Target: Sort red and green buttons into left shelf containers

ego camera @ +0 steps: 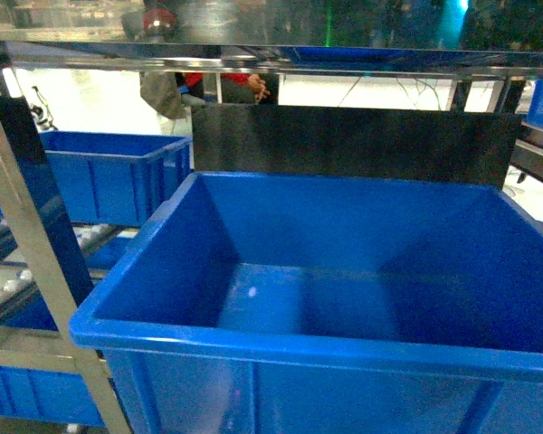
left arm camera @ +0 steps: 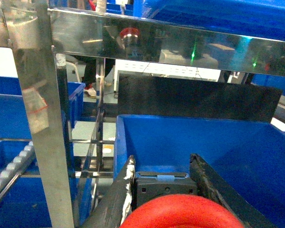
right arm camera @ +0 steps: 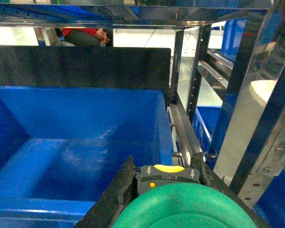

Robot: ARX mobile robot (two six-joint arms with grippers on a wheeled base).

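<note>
Gripping red button (left arm camera: 180, 211) (L tool (left arm camera: 164, 183)), green button (right arm camera: 185, 209) (R tool (right arm camera: 167, 183)).

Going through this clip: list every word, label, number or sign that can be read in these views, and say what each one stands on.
"OPEN", printed upside down between two small arrows on the grey body of the green button held in the right pincer.
Pale label strip on the black body of the red button in the left pincer: too blurred to read.
Large blue bin: no text visible.
</note>
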